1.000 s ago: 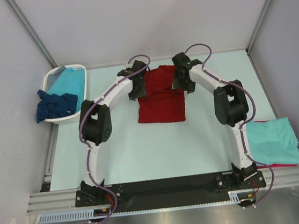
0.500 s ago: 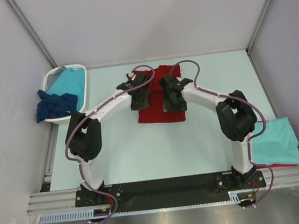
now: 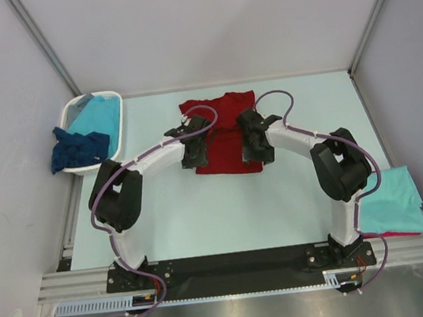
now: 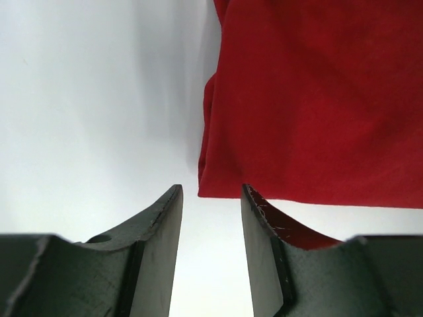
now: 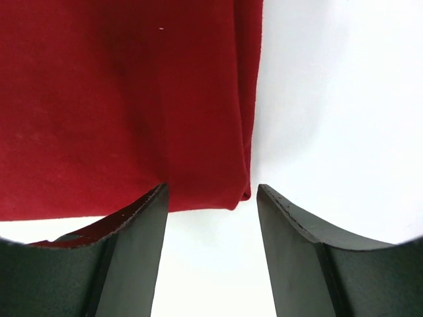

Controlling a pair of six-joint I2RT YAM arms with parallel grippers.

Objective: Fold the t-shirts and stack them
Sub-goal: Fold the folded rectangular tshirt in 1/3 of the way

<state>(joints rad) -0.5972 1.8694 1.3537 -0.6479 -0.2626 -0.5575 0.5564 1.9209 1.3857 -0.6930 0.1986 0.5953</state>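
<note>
red t-shirts [image 3: 224, 138] two, turquoise t-shirts [image 3: 388, 199] two, navy t-shirt [image 3: 77, 149] one, left gripper [image 4: 211, 193] and right gripper [image 5: 211, 191] both apart, empty.

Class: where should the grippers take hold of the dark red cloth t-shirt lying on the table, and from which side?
Grip the dark red cloth t-shirt by its two near corners, low from the near side: that edge lies flat, and the open left gripper and right gripper each face a corner.

The lone t-shirt [image 3: 224, 134] lies at centre toward the far edge, the basket [image 3: 121, 127] holding 2 t-shirts [image 3: 98, 112] sits far left, and a 2-shirt stack [image 3: 388, 201] lies near right.
</note>
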